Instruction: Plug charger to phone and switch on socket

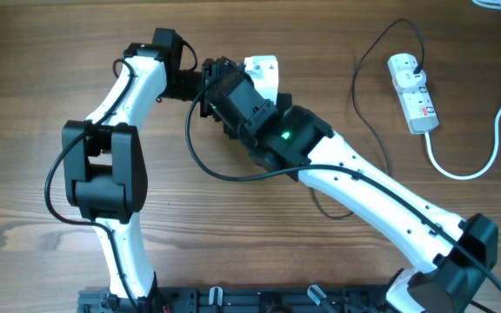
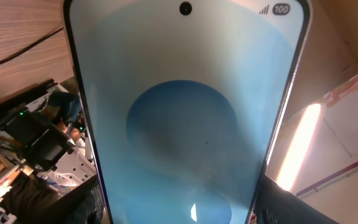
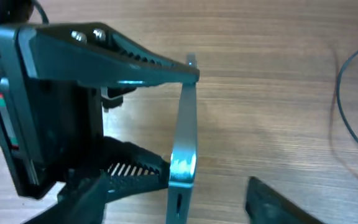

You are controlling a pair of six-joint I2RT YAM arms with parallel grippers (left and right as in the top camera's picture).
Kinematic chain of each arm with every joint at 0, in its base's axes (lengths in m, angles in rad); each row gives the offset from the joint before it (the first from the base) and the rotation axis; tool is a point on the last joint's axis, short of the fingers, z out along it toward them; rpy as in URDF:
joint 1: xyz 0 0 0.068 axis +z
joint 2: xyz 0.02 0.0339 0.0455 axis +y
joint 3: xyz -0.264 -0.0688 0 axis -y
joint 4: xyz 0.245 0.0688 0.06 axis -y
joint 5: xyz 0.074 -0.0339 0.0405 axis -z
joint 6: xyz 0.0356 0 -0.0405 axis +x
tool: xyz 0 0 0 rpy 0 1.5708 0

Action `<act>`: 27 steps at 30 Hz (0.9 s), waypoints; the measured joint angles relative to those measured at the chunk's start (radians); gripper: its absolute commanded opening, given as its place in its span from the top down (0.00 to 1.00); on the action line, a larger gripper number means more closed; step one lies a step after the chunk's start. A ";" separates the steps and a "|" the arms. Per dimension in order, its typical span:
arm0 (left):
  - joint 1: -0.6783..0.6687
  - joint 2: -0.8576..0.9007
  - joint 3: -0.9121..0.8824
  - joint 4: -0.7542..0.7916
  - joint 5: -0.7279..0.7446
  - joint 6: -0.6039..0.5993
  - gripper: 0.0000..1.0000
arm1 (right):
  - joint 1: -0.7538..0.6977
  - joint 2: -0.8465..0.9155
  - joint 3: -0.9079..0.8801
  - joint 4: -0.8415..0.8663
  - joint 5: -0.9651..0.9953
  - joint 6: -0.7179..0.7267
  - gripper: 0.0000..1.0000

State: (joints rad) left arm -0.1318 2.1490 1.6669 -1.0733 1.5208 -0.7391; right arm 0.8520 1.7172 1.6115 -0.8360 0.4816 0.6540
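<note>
The left tool [image 3: 180, 121] was closed on the phone [image 2: 185, 124]. In the right wrist view its 2 black fingers [image 3: 135, 62] pressed on opposite edges of the phone, which was seen edge-on and lifted above the wooden tabletop [image 1: 277, 252]. In the left wrist view the screen filled about half the picture. It was pale blue with a darker blue circle, a small camera hole at the top and "100" in the upper corner.

The right tool [image 1: 223, 91] was just beside the left one, near the upper middle of the overhead view. One of its fingers [image 3: 278, 200] showed far to the side of the right wrist view, so the tool looked open.

The power strip [image 1: 414, 93] lay well apart, at the right side of the tabletop, with red marks on its face and a thick white cord [image 1: 485, 156] curving away. The charger cable [image 1: 361, 96] went from the strip's upper end, passed under the right arm and looped back toward the 2 tools. Its plug tip was hidden.
</note>
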 measured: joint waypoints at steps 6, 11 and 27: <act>0.000 0.000 0.000 0.000 0.000 0.000 0.30 | 0.000 0.000 0.000 0.008 0.018 0.002 0.55; 0.000 0.000 0.000 0.016 0.000 0.000 0.30 | 0.000 0.000 0.000 0.023 0.018 0.000 0.55; 0.000 0.000 0.000 0.016 0.000 0.000 0.31 | -0.013 0.000 0.000 0.060 0.018 0.000 0.64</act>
State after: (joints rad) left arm -0.1318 2.1490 1.6669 -1.0576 1.5211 -0.7395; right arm 0.8391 1.7176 1.6115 -0.7765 0.4992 0.6544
